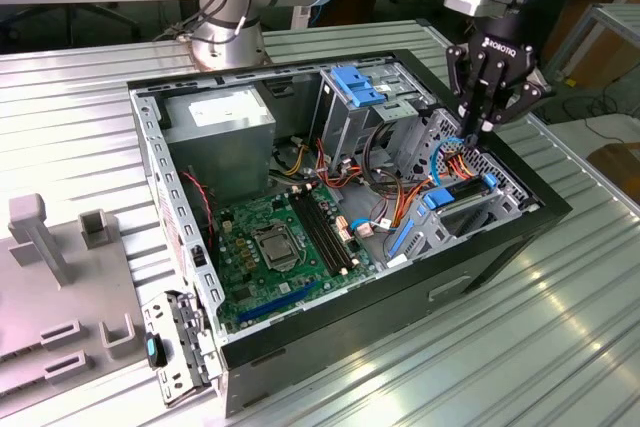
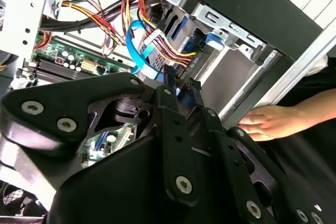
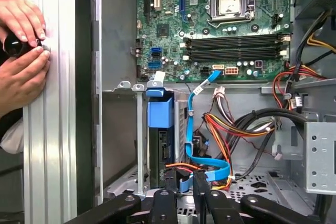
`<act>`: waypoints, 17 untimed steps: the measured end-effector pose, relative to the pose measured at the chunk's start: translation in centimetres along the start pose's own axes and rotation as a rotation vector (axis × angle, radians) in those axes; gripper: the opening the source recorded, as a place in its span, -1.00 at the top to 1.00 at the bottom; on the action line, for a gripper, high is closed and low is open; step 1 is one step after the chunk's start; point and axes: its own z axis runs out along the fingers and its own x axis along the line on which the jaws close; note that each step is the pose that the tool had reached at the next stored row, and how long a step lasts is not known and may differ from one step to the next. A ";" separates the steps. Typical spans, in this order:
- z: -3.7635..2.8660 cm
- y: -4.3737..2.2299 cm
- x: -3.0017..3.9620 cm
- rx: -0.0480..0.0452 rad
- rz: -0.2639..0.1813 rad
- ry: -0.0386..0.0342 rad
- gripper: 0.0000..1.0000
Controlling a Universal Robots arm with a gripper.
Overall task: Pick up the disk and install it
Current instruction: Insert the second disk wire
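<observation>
Disk (image 3: 159, 129): already seated in drive bay, blue carrier visible.
Gripper (image 1: 485, 112): fingers nearly together, apparently holding a cable, hovering above bay.
Left: little, apparently.

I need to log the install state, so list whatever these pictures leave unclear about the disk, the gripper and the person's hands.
1. Disk, first wrist view: one end runs behind the gripper, so full seating cannot be judged.
2. Second wrist view: the gripper body covers the bay beneath it.
3. Hands, first wrist view: cut off by the picture edge; the dark object they hold is mostly covered by them.
</observation>
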 end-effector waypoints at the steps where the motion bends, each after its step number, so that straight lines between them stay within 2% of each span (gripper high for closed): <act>1: 0.00 0.00 0.00 0.0000 0.000 0.0027 0.46; 4: 0.04 0.00 -0.01 0.0000 0.000 0.0148 0.46; 7: 0.18 0.00 -0.05 -0.0006 -0.001 0.0233 0.49; 8: 0.33 -0.01 -0.07 -0.0011 -0.001 0.0235 0.67; 10: 0.91 -0.02 -0.03 -0.0014 -0.001 0.0236 0.67; 13: 1.35 -0.02 0.09 -0.0014 -0.001 0.0236 0.67; 17: 1.73 0.04 1.25 0.0019 -0.002 0.0201 0.67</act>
